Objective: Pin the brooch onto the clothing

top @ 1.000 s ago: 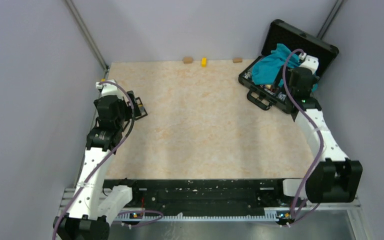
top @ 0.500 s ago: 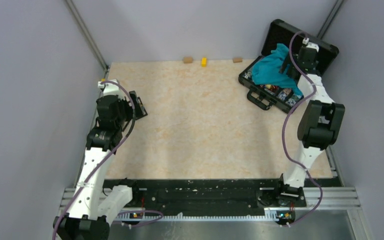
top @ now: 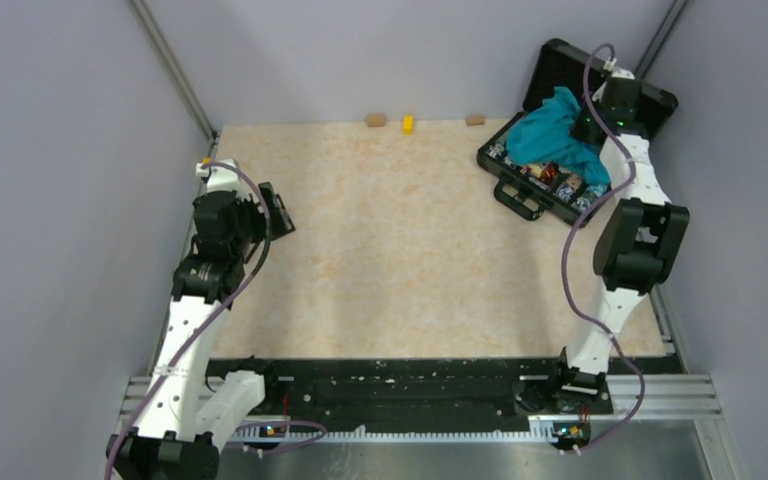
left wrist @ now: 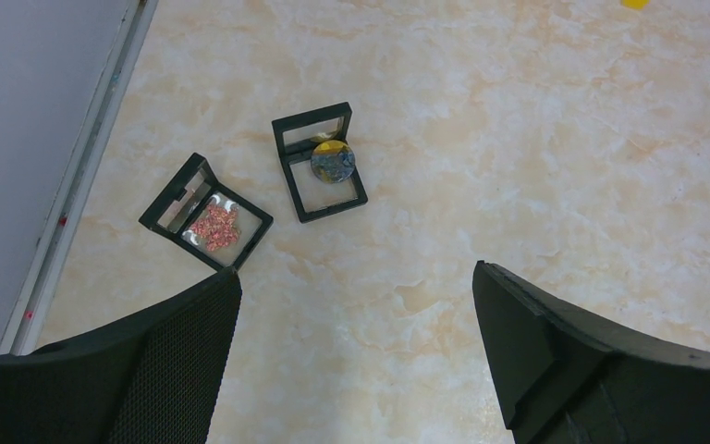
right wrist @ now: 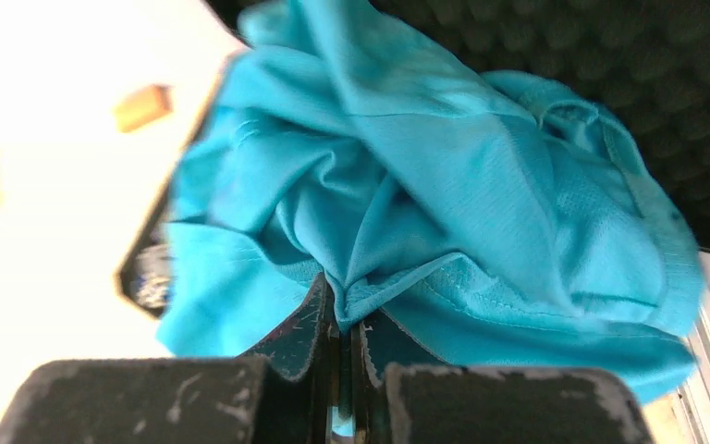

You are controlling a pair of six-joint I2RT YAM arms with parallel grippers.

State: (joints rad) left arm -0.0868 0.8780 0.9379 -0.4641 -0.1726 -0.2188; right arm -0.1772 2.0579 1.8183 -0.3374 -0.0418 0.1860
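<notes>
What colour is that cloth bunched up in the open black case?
Plain teal-blue, no pattern. The shirt shows best in the right wrist view.

The case (top: 558,62) sits at the far right corner of the table (top: 400,260), the clothing (top: 550,135) inside it. Two small frames (left wrist: 325,190) lie side by side near the left edge (the brooch (left wrist: 213,225) is in the one nearer the wall (left wrist: 18,139)). Three blocks (top: 407,123) sit along the far edge.
</notes>
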